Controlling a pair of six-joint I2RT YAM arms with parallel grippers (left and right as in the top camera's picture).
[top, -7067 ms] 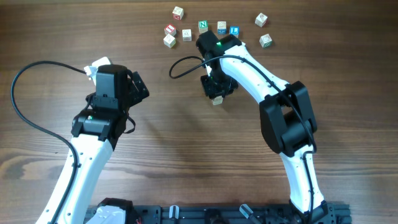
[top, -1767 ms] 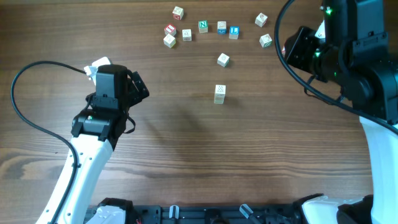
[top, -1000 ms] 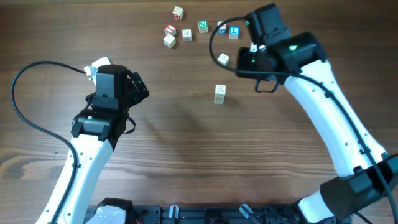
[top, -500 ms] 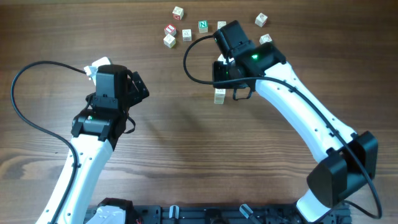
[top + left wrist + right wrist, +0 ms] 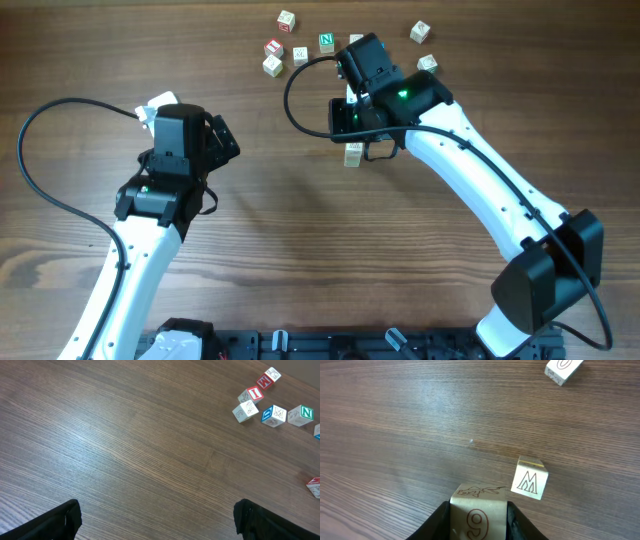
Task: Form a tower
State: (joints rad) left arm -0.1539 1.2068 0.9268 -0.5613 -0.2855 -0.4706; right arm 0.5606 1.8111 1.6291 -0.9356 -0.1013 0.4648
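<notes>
The right claw [image 5: 479, 522] has swung back pinching a cube [image 5: 478, 510] near the tower [image 5: 352, 153], so stacking looks next. The left claw [image 5: 155, 520] is spread wide.

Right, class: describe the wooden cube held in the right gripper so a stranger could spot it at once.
Follow the white right arm over the brown wooden table to its black right gripper. The pale wooden cube clamped there shows a brown-outlined 9; the neighbouring cube on the table shows an M.
</notes>
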